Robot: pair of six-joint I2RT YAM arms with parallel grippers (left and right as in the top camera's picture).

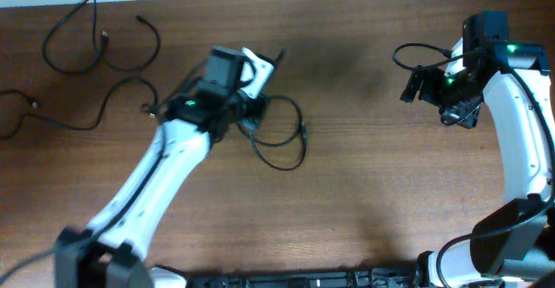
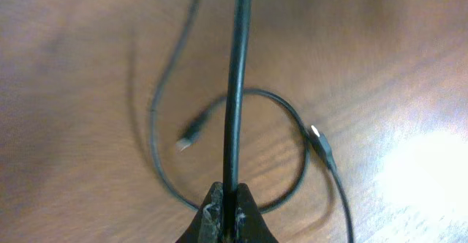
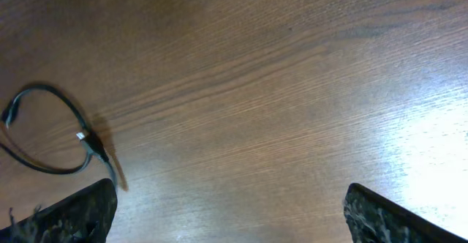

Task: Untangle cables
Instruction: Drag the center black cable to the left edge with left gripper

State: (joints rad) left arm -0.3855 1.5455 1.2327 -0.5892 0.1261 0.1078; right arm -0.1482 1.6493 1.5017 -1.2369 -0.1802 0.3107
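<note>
Overhead first: my left claw (image 1: 254, 106) sits over the middle of the counter (image 1: 364, 193), right on the black cable (image 1: 279, 145), whose loop spreads just beside it. The other cables (image 1: 95, 41) lie well apart toward the far left, and my right claw (image 1: 418, 85) hangs off to the right, away from all of them. Left wrist view: that claw is pinched tight on the black cable, which runs straight up from between the fingers (image 2: 212, 214), with the loop and a pale plug (image 2: 188, 138) on the wood beneath. Right wrist view: the right claw is spread wide with nothing in it, and a cable loop shows only at the left edge. I judge the step to be drawing this strand clear of its own loop. It is best done by lifting slowly and straight, watching that the plug slides through rather than snags. If the loop drags along, the right claw should come over to pin it.
</note>
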